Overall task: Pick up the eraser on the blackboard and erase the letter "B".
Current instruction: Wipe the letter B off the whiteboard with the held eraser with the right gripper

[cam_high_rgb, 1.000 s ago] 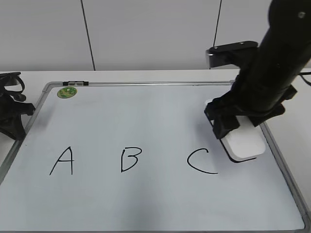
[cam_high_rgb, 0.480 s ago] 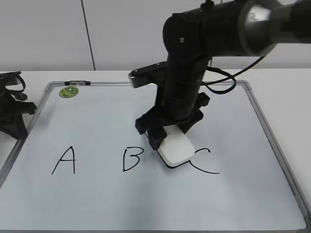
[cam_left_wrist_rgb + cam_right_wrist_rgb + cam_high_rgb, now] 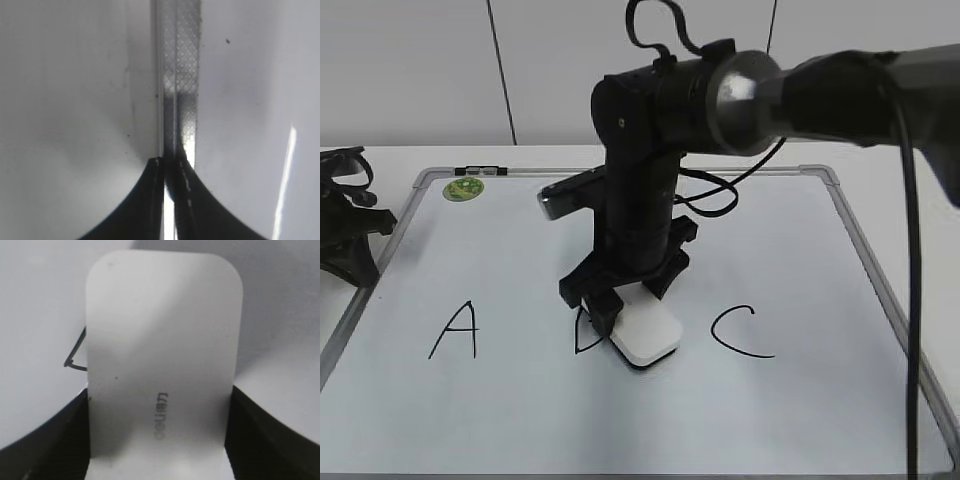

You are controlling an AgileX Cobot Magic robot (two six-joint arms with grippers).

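The blackboard (image 3: 520, 250) is a white board with a grey frame, lying flat. My right gripper (image 3: 630, 305) reaches across to the middle and is shut on the white eraser (image 3: 646, 337), which rests flat on the board. The eraser covers the right part of the letter "B" (image 3: 579, 338); only its left stroke shows. In the right wrist view the eraser (image 3: 160, 350) fills the space between my black fingers (image 3: 50, 440), with a black stroke of the B (image 3: 75, 357) beside it. My left gripper (image 3: 348, 235) sits shut at the board's left edge.
A black "A" (image 3: 453, 330) is left of the B and a black "C" (image 3: 742, 332) is right of it. A green round sticker (image 3: 465, 187) sits at the board's far left corner. The left wrist view shows the shut gripper (image 3: 170, 167) over the board's frame strip (image 3: 181, 60).
My right arm has carried the eraser leftward across the board, from the right edge past the C onto the B. The left arm has not moved.
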